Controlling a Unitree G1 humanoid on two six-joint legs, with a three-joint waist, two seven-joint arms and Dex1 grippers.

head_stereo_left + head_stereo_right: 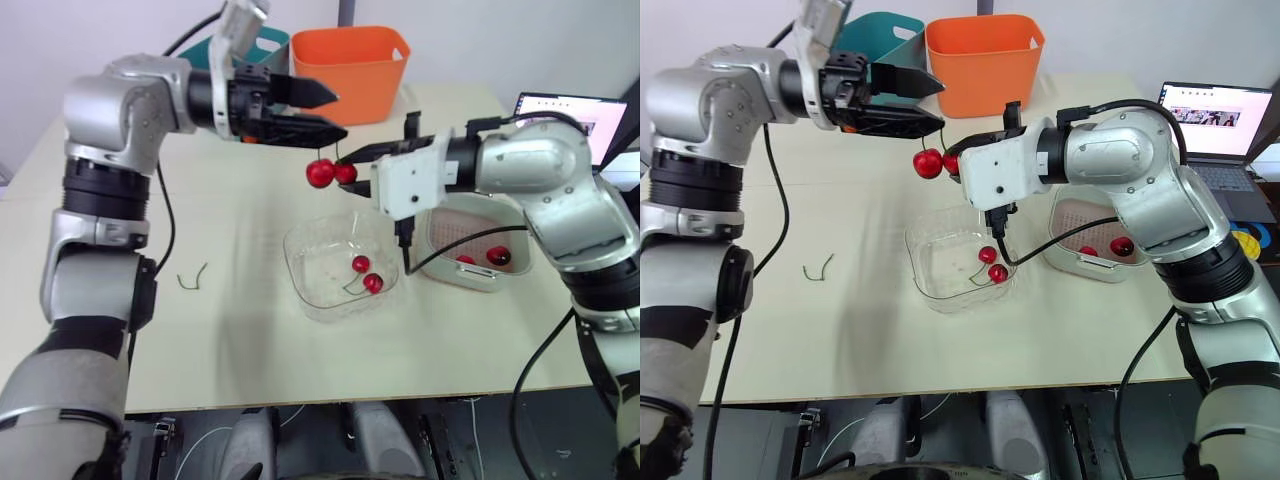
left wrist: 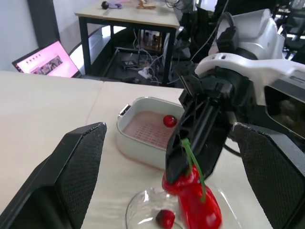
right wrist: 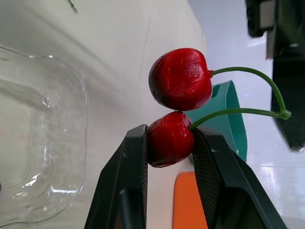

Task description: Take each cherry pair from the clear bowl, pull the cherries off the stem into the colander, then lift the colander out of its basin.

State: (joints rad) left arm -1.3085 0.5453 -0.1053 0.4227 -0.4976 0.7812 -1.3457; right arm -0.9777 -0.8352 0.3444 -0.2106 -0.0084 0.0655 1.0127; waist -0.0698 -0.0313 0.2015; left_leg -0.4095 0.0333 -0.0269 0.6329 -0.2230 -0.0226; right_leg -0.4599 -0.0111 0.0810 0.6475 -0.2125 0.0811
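Above the beige table (image 1: 250,340), right tool (image 3: 170,134) pinches 1 cherry pair (image 3: 180,78); left tool (image 1: 338,114) gapes wide.

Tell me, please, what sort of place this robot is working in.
Probably a robotics lab or office, not a kitchen: an open laptop, another desk with cables tangled beneath it, and an orange bin on the table.

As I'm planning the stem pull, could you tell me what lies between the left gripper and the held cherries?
Nothing: in the left wrist view, bare air separates the left gripper and cherry pair.
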